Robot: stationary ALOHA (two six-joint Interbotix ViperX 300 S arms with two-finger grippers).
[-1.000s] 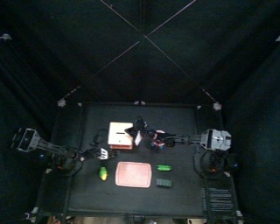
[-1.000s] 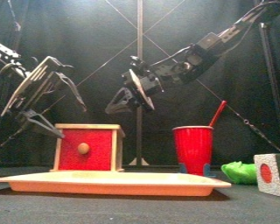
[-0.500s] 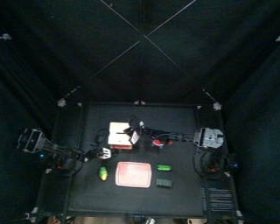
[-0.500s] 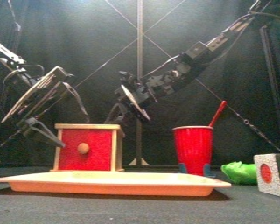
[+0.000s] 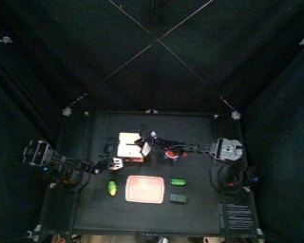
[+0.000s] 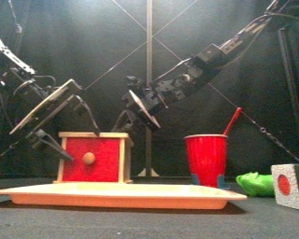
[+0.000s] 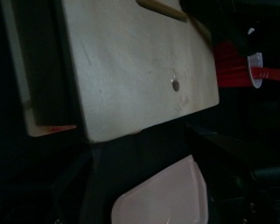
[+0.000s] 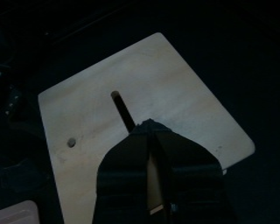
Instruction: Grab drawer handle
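Overhead, the right pincer [image 6: 135, 105] hangs pinched together above the drawer unit [image 6: 94, 157]; left pincer [image 6: 52, 121] gapes wide; no readable writing.

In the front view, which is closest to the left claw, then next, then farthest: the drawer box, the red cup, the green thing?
From the left gripper:
1. Drawer box, directly beside it.
2. Red cup, past the middle.
3. Green thing, low on the far right.

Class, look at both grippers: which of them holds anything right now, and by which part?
Neither. The left gripper hangs open beside the drawer unit; the right gripper hovers above it, jaws together and empty. The drawer handle is untouched.
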